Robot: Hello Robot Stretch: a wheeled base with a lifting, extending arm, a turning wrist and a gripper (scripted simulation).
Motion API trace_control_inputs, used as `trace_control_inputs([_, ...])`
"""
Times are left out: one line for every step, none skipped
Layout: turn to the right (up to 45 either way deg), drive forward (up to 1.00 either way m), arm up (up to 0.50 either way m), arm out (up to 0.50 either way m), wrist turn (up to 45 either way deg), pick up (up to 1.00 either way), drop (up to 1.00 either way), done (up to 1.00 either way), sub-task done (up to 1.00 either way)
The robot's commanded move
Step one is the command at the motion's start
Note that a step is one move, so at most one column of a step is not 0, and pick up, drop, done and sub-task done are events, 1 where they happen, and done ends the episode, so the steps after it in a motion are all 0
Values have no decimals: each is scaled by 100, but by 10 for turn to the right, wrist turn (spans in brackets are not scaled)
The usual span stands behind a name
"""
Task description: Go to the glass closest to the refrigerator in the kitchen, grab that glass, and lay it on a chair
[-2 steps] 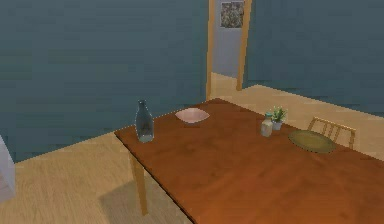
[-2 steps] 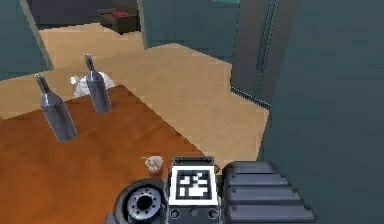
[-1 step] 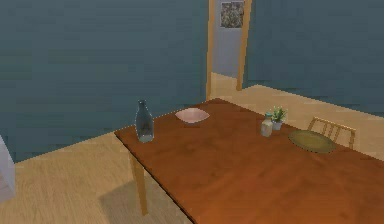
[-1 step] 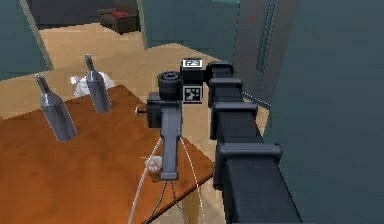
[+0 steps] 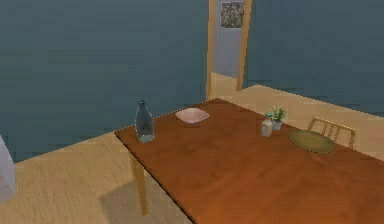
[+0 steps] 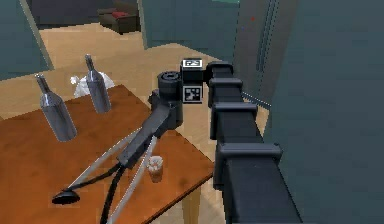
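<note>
1. Gripper (image 6: pixel 85 205): lower left of arm side view, over brown table (image 6: pixel 30 150). Grip state can't be told, nor whether it holds anything.
2. Glass (image 6: pixel 156 168): lower mid, upright on table nr its edge, just right of gripper.
3. Chair (image 5: pixel 330 130): fwd view, right, behind table.

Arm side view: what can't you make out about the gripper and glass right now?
- Arm side view: whether the gripper holds anything; a small glass stands on the table beside it, contact unclear.
- Forward view: the seat of the chair, hidden behind the table.
</note>
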Motion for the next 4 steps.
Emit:
trace_control_inputs([0,0,0,0,450,0,0,0,0])
trace_control_inputs([0,0,0,0,450,0,0,0,0])
trace_control_inputs([0,0,0,0,150,0,0,0,0])
trace_control_inputs([0,0,-30,0,0,0,0,0,0])
